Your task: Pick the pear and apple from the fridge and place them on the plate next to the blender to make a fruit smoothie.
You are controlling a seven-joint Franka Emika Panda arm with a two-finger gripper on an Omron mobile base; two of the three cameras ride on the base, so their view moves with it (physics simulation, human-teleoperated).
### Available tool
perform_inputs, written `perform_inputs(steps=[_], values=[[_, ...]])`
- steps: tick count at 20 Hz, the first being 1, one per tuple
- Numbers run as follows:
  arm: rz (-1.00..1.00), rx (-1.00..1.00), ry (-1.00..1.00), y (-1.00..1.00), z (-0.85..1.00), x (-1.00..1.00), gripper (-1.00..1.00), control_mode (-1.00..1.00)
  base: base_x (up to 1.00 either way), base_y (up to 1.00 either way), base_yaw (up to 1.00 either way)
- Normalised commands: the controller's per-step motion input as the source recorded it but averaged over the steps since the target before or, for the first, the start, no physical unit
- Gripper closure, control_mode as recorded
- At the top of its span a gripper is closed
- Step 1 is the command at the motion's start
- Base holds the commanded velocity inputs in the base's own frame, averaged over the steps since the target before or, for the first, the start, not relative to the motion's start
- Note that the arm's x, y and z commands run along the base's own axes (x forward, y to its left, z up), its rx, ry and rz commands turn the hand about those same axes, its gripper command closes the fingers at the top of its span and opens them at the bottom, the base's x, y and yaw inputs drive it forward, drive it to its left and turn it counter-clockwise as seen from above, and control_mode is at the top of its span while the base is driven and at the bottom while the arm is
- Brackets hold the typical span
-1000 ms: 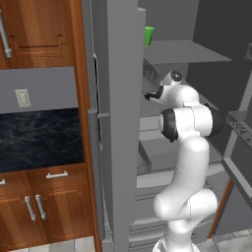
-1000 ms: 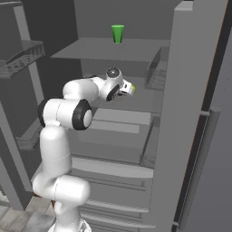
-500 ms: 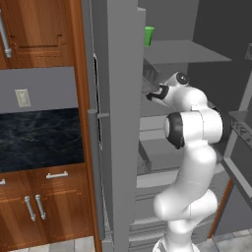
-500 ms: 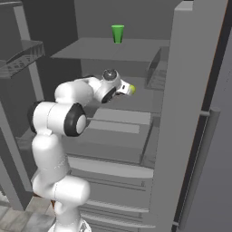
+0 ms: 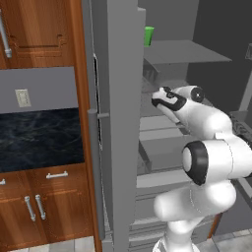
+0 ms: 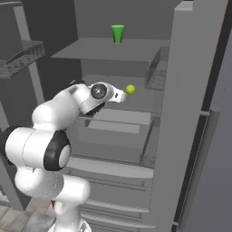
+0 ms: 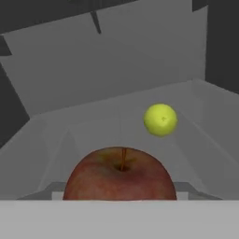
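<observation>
1. Fridge (image 6: 195,113): tall, grey, doors open; grey inner shelves and drawers on show in both base views.
2. Arm: white, reaching into the middle shelf level of the fridge.
3. Pincer (image 6: 121,95): seen in the right base view at the end of the wrist, pointing toward the pear. Whether its fingers are apart or together cannot be told, as the fingertips are not visible in the hand view.
4. Pear (image 7: 160,120): small, yellow-green, round; resting on the grey shelf floor, toward the back. In the right base view it lies just beyond the pincer's tip.
5. Apple (image 7: 120,174): reddish-brown, stem upward, low and central in the hand view, nearer the camera than the pear and apart from it. It appears to be held by the pincer.
6. Green cup (image 6: 118,34): tapered, upright on the upper shelf; no part of the task.
7. Step in hand, as judged: drawing back out of the fridge with the apple, which appears to be grasped.
8. Next move, as judged: keep hold of the apple and carry it out of the fridge toward the plate.
</observation>
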Motion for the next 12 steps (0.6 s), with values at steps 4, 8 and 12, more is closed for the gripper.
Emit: perform_inputs(steps=[4,8,12], values=[[0.03,0.0,0.05,0.24,0.88,-1.0,1.0,-1.0,0.0,0.0,0.0],[0.02,0.0,0.21,0.26,1.0,-1.0,1.0,-1.0,0.0,0.0,0.0],[0.01,0.0,0.33,0.33,1.0,-1.0,1.0,-1.0,0.0,0.0,0.0]])
